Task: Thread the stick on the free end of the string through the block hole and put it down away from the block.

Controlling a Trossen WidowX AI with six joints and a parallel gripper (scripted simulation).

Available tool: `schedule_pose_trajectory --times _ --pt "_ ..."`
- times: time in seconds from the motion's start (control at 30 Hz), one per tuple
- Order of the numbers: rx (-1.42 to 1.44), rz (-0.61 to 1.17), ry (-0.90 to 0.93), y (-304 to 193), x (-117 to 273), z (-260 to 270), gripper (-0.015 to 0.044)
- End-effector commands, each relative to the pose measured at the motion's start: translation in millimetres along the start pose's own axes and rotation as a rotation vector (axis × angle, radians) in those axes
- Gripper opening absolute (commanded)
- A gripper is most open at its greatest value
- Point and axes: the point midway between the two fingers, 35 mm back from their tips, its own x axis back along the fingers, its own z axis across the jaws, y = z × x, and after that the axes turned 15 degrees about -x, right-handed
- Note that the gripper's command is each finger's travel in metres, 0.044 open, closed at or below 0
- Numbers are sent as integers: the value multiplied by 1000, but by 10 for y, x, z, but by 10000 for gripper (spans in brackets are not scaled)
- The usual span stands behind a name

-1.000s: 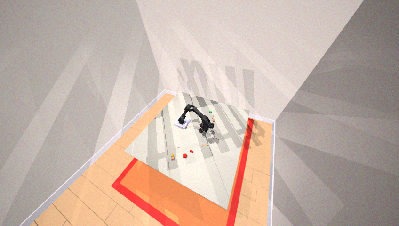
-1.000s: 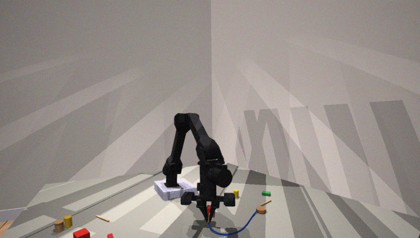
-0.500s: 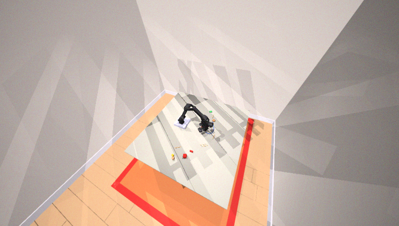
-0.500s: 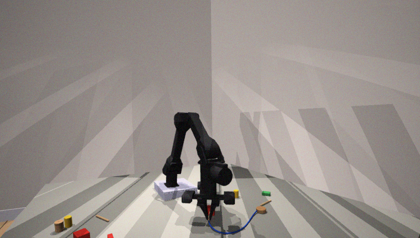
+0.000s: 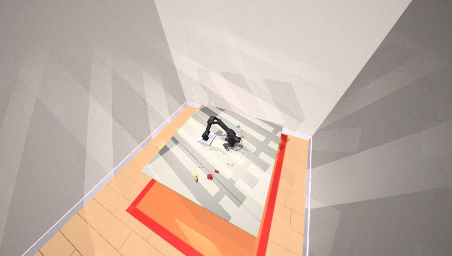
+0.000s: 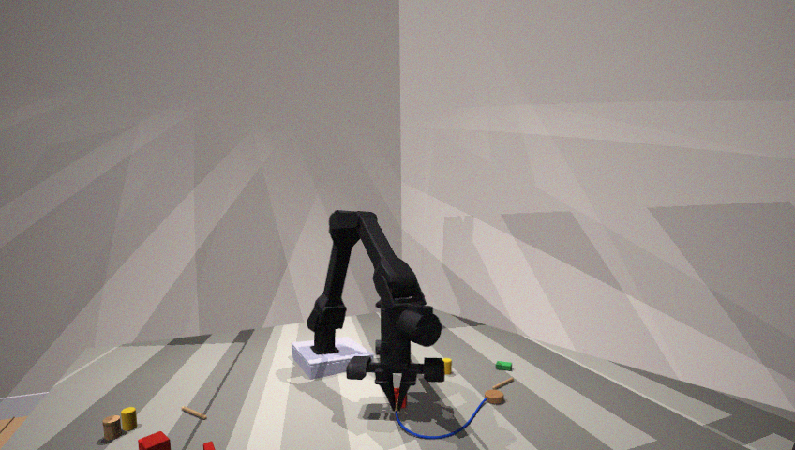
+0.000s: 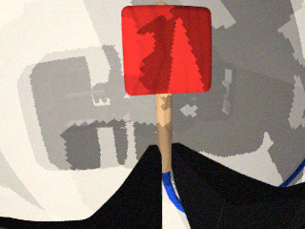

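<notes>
Stick (image 7: 164, 124), clamped near its string end by the gripper (image 6: 397, 408) (image 7: 163, 153), should advance straight through the red block (image 6: 397, 397) (image 7: 167, 50) without shifting it.

My pincer (image 5: 227, 149) (image 6: 397, 411) (image 7: 163, 153) points straight down, its two black fingertips nearly together, clamped on something slim. Above it my wrist (image 6: 395, 334) stands upright — and from there my black arm (image 5: 222, 125) (image 6: 374, 245) climbs to a high elbow, then drops to its base.
</notes>
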Motion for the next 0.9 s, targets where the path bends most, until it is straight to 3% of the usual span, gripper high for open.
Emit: schedule_pose_trajectory --times 0.0,0.5,0.67,0.77,0.87 --pt "-6 2 3 54 -3 30 0" --pt "-6 1 3 228 -3 76 0" --pt "1 -2 1 208 0 54 120" --pt "1 -2 1 206 24 51 120" --pt "0 -1 1 186 394 27 120"
